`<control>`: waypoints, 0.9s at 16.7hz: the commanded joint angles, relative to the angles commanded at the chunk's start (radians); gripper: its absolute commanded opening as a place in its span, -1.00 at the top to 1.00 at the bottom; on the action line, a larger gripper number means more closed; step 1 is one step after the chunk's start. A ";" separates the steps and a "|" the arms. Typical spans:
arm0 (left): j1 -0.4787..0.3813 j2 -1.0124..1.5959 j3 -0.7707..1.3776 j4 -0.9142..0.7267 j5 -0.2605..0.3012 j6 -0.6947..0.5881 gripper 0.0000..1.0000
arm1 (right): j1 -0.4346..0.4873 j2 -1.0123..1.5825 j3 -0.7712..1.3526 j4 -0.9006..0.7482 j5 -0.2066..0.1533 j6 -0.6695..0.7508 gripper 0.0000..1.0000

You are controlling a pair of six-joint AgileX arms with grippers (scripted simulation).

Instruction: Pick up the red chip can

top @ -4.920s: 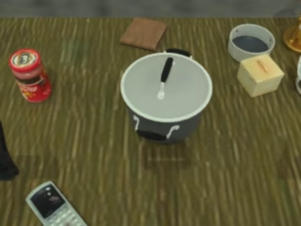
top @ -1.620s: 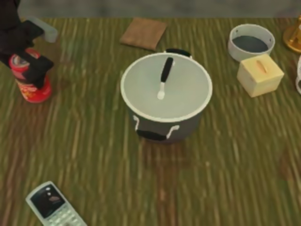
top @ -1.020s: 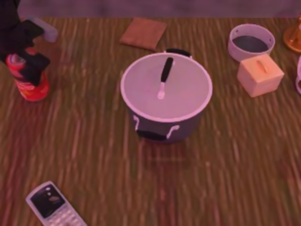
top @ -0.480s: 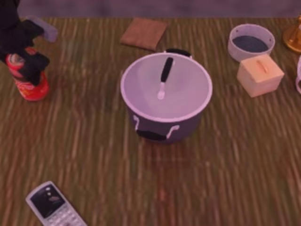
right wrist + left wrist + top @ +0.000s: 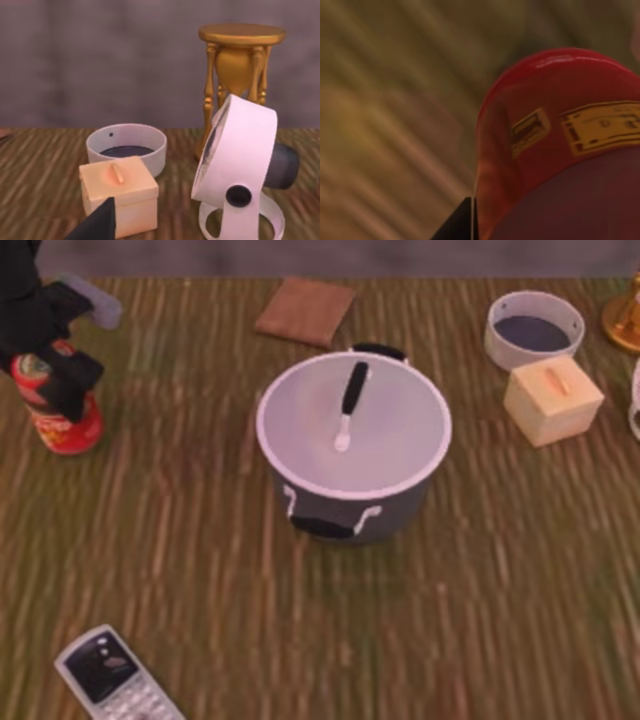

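The red chip can (image 5: pixel 68 426) stands at the far left of the table, red with a dark band and yellow marks. My left gripper (image 5: pixel 52 365) is down over its top, shut on it, and hides most of the lid. The left wrist view is filled at the lower right by the can's red wall (image 5: pixel 560 125), with one dark finger (image 5: pixel 463 224) against its side. My right gripper is outside the top view. In its wrist view one dark finger (image 5: pixel 101 221) shows, holding nothing.
A big grey pot with a lid (image 5: pixel 352 430) fills the middle. Also here are a brown pad (image 5: pixel 305 310) behind it, a phone (image 5: pixel 115 675) front left, and a white bowl (image 5: pixel 534 328), pale box (image 5: pixel 553 398), gold hourglass (image 5: pixel 625 320) and white fan (image 5: pixel 240 165) at right.
The left arm came from the table's left edge to the can and closed round it. Over the last second the can and gripper have shifted slightly left together.
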 joint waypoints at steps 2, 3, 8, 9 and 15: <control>0.004 -0.058 -0.054 -0.010 -0.001 -0.002 1.00 | 0.000 0.000 0.000 0.000 0.000 0.000 -1.00; 0.007 -0.102 -0.090 -0.017 -0.001 -0.003 1.00 | 0.000 0.000 0.000 0.000 0.000 0.000 -1.00; 0.020 -0.388 -0.305 -0.063 -0.004 -0.003 1.00 | 0.000 0.000 0.000 0.000 0.000 0.000 -1.00; 0.022 -0.423 -0.338 -0.072 -0.004 -0.002 1.00 | 0.000 0.000 0.000 0.000 0.000 0.000 -1.00; 0.018 -0.462 -0.374 -0.083 -0.005 0.000 1.00 | 0.000 0.000 0.000 0.000 0.000 0.000 -1.00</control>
